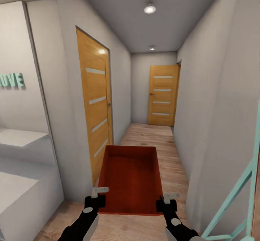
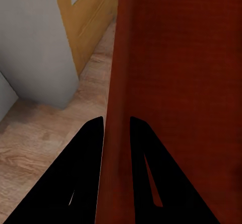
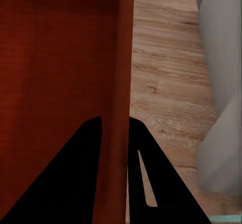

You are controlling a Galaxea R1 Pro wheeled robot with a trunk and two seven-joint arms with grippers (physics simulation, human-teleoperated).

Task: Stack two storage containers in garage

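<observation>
Container (image 1: 130, 179) wall between both jaws, apparently clamped.

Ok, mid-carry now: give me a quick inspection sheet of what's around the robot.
Surface: light wood-plank floor of a narrow hallway.
Job's things: one red-orange rectangular open bin, empty, carried level in front of the robot; no second bin seen.
Clutter: nothing seen on the floor ahead.
Grippers: left gripper and right gripper, each with jaws closed over a side wall of the bin at its near corners.
Cables: nothing seen.
Surroundings: white walls, closed wooden door at left, another wooden door at the hall's end, teal frame at right.
</observation>
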